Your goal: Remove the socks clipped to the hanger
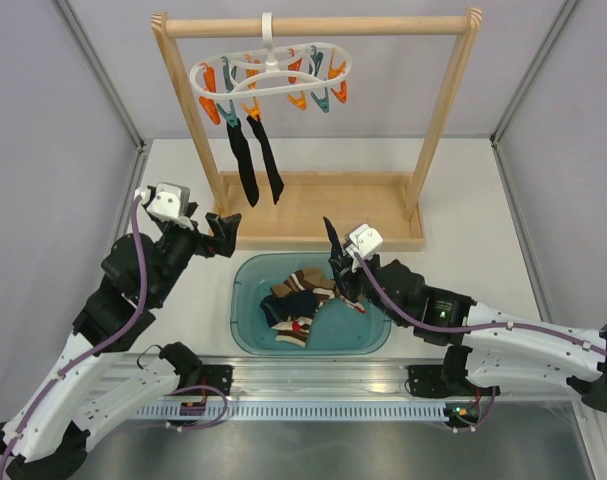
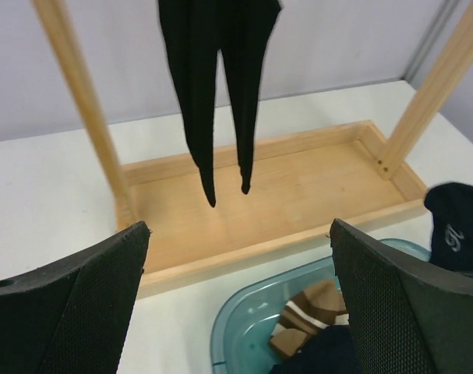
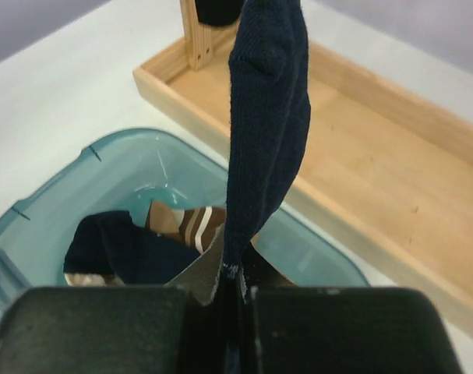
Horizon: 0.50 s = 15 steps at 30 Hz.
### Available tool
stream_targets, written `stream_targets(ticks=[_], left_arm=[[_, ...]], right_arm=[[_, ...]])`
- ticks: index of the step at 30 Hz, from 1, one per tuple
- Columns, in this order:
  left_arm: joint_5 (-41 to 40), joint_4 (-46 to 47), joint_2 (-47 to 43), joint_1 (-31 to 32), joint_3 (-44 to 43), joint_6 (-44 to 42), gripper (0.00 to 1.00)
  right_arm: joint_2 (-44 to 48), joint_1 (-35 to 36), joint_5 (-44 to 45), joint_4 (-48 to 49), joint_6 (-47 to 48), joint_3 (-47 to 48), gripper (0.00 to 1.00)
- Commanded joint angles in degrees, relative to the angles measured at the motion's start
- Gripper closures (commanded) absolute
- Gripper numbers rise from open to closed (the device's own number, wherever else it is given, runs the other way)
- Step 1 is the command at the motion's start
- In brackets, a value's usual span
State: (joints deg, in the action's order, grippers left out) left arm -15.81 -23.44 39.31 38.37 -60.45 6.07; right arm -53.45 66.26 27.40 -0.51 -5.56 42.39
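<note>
The white oval hanger (image 1: 271, 72) with orange and teal pegs hangs from the wooden rail. Two dark socks (image 1: 253, 160) hang clipped at its left side; they also show in the left wrist view (image 2: 217, 86). My right gripper (image 1: 335, 262) is shut on a navy sock (image 3: 266, 132) and holds it over the teal tub (image 1: 245, 320). Several striped and dark socks (image 1: 298, 300) lie in the tub. My left gripper (image 1: 226, 232) is open and empty, left of the tub near the frame's base, below the hanging socks.
The wooden rail frame (image 1: 313, 27) stands at the back on a tray-like base (image 1: 318, 205). The teal tub sits just in front of that base, between the two arms. Grey walls close in the table on both sides.
</note>
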Motion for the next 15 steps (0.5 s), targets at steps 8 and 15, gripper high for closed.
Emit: stream_targets(ticks=[8, 15], left_arm=[[-13.81, 4.19, -8.01, -1.63, 10.61, -5.89, 0.00], [-13.01, 4.19, -7.85, -2.77, 11.49, -5.98, 0.00]], right_arm=[[0.54, 7.21, 6.96, -0.11, -13.94, -8.11, 0.99], [-2.01, 8.53, 8.72, 0.16, -17.63, -10.22, 0.89]])
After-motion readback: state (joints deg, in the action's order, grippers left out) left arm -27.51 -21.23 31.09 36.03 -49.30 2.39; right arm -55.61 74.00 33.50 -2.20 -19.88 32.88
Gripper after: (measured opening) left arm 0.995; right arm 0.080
